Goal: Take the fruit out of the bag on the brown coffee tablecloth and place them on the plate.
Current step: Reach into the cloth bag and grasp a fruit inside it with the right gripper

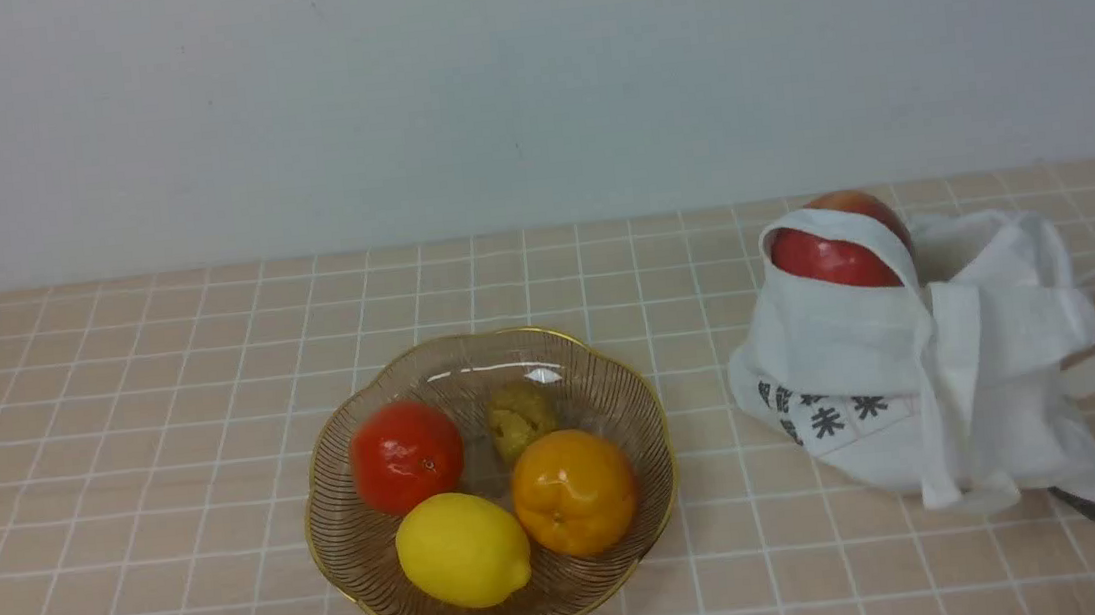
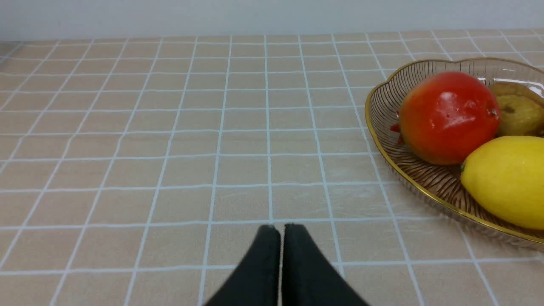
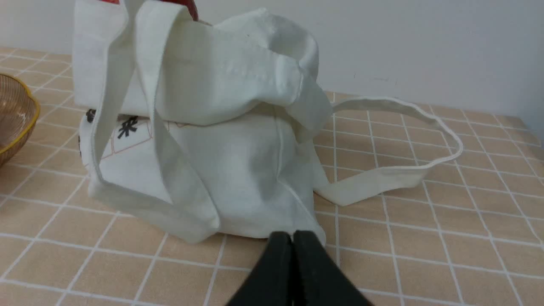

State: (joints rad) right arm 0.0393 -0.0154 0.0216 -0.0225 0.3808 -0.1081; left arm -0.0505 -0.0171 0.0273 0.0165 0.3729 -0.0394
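The white bag [image 1: 873, 346] stands slumped at the right on the grid tablecloth [image 1: 118, 439]. A red apple [image 1: 838, 244] shows in its open top; no green fruit is in view. The amber glass plate [image 1: 615, 381] sits at the middle. It holds a red-orange fruit [image 1: 406, 457], a lemon [image 1: 462, 549], an orange [image 1: 573, 491] and a small brownish fruit [image 1: 521, 417]. My left gripper [image 2: 280, 227] is shut and empty, raised well short of the plate [image 2: 382, 127] and to its left. My right gripper [image 3: 292, 234] is shut and empty, raised well short of the bag.
The bag's long strap [image 3: 399, 170] lies looped on the cloth on its far side from the plate. A second strap [image 3: 157, 140] hangs down the bag's front. A pale wall stands behind the table. A small dark piece [image 1: 1079, 502] shows at the bag's lower right corner.
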